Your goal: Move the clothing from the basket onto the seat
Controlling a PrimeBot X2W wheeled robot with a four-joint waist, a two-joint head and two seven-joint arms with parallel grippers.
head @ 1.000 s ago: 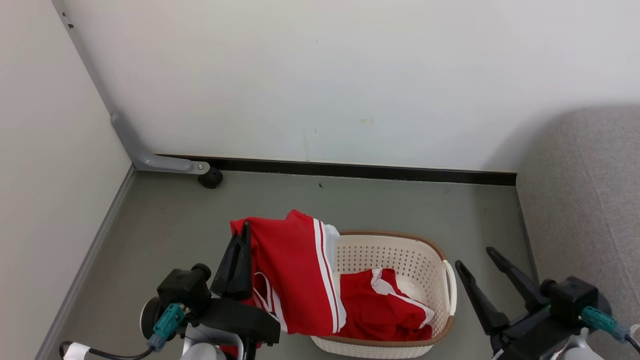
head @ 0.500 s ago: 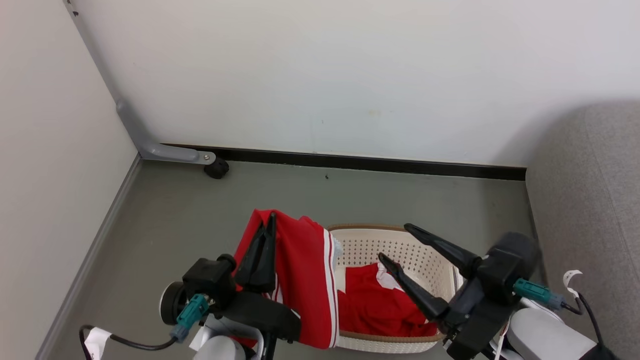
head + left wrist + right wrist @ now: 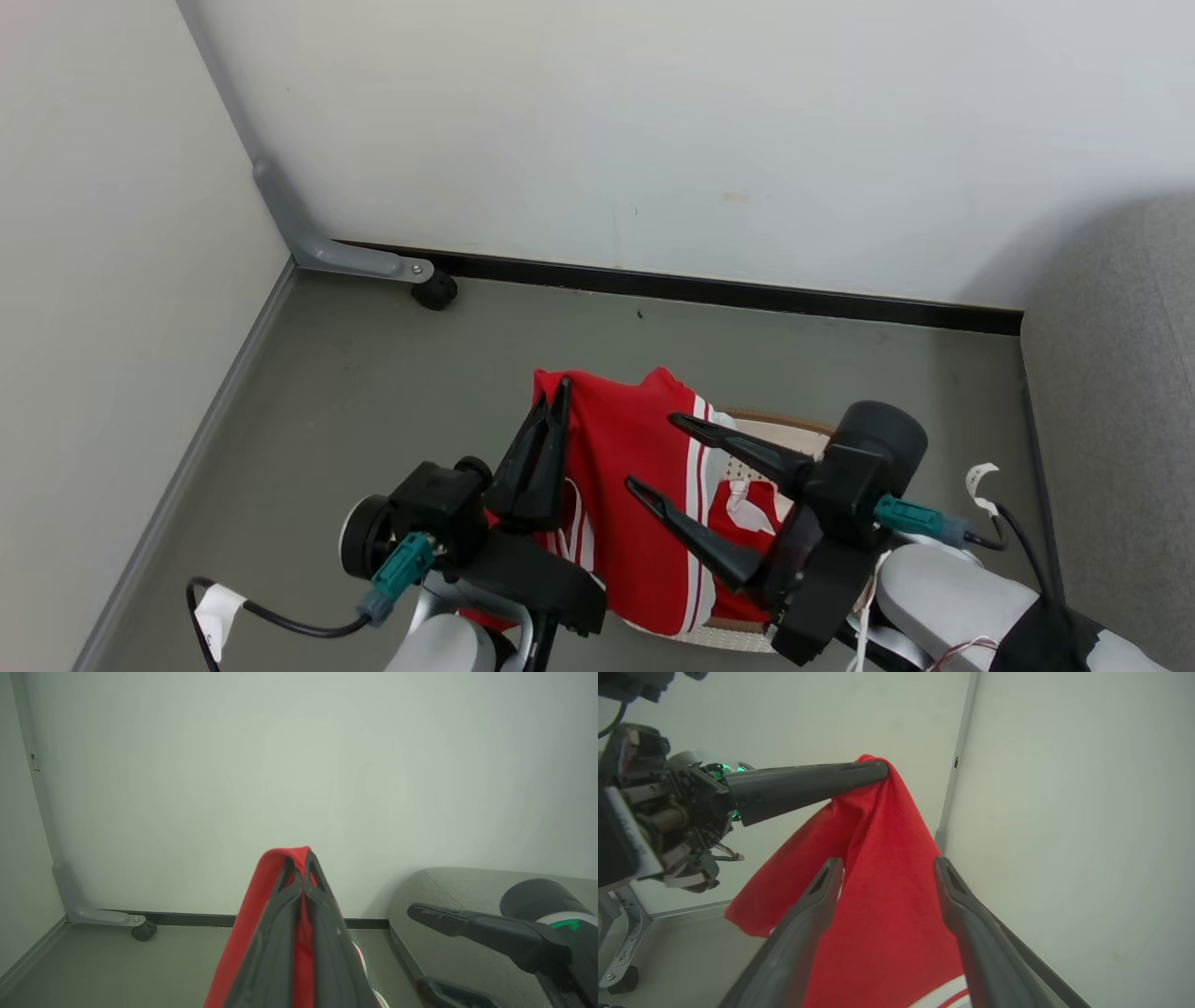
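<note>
On my left, the left gripper (image 3: 560, 390) has its jaws pinched tight on the top of the clothing (image 3: 635, 523), which hangs lifted and drapes down over the basket (image 3: 724, 637). Further right, my right gripper (image 3: 653, 453) faces the hanging cloth with jaws spread wide, holding nothing. The seat (image 3: 1111, 401) sits far right, well apart.

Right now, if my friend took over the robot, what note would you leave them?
Left pincer: shut on the top edge of the red clothing, holding it up.
Right pincer: open, pointing at the hanging cloth, not gripping it.
Clothing: hangs from the left pincer; its lower end hangs over the left side of the basket on the floor.
Seat: grey, on the robot's right, past the basket.
Done: clothing grabbed and raised.
Left: lift it clear of the basket, carry it right, lay it on the seat.
</note>
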